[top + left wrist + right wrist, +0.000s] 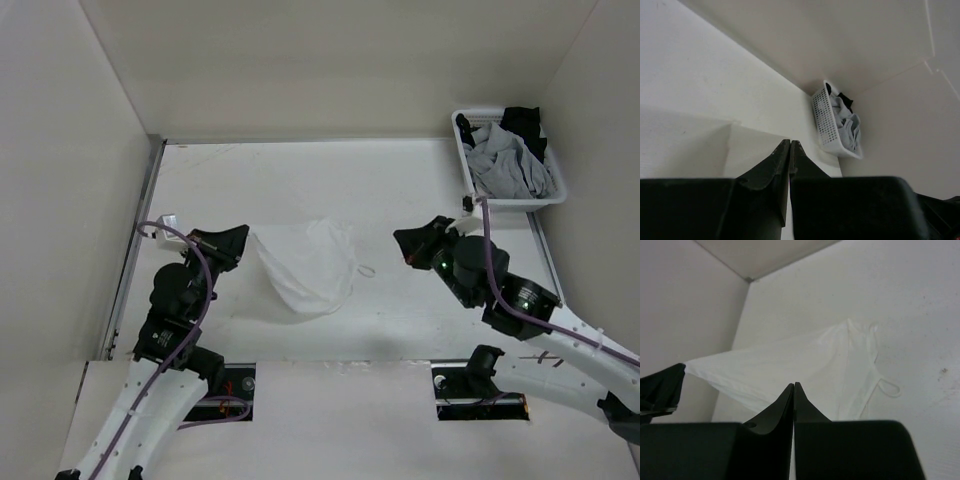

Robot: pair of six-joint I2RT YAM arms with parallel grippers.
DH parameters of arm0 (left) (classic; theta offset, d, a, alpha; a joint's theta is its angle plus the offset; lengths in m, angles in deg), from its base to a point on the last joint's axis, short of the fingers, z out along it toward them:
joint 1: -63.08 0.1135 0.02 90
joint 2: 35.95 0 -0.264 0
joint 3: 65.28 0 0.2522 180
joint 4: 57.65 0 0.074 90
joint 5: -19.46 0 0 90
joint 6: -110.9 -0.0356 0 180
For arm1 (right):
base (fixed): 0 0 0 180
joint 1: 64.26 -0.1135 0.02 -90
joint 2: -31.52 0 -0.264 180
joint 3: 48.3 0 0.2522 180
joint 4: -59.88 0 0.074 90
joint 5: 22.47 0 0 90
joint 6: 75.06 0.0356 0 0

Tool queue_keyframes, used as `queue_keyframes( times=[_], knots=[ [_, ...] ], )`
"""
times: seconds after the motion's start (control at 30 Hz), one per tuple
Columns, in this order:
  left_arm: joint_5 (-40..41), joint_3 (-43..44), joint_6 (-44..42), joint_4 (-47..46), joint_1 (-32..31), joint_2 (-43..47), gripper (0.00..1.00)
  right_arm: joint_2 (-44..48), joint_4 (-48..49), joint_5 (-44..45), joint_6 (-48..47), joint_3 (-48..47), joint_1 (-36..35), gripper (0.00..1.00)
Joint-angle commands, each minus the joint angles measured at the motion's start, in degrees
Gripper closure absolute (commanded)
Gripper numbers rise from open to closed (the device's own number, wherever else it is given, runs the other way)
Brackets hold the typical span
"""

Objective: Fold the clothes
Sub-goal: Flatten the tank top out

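The clothes (pixel 305 268), a thin white garment, lie mid-table with one corner lifted and pulled taut toward the left. My left gripper (pixel 243 238) is shut on that corner; the right wrist view shows the fabric (pixel 790 360) stretched up to the left gripper (pixel 662 390). A narrow strap loop (pixel 366 270) trails off the garment's right side, the same strap loop (pixel 888 388) lying flat in the right wrist view. My right gripper (pixel 405 246) hovers to the right of the garment, apart from it, shut with nothing between its fingers. From their own wrists, the left gripper (pixel 790 141) and right gripper (pixel 794 384) show jaws pressed together.
A white perforated basket (pixel 462 150) stands at the back right with grey garments (pixel 510 165) and a black garment (pixel 525 122) in it; the same basket (pixel 822 120) shows in the left wrist view. Walls enclose the table at left, back and right. A small white mount sits on my left gripper.
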Motion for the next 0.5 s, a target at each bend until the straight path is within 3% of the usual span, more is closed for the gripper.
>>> queue_keyframes(
  times=[0.0, 0.2, 0.47],
  knots=[
    [1.8, 0.1, 0.8, 2.1, -0.9, 1.3, 1.00, -4.7, -3.2, -1.5, -1.6, 1.5, -0.5, 0.93],
    [1.8, -7.3, 2.7, 4.7, 0.2, 7.4, 1.00, -20.0, 15.7, -11.4, -0.8, 6.1, -2.0, 0.78],
    [0.3, -10.6, 1.3, 6.7, 2.9, 9.8, 0.99, -42.0, 26.0, -18.8, 0.1, -0.2, -4.1, 0.79]
  ],
)
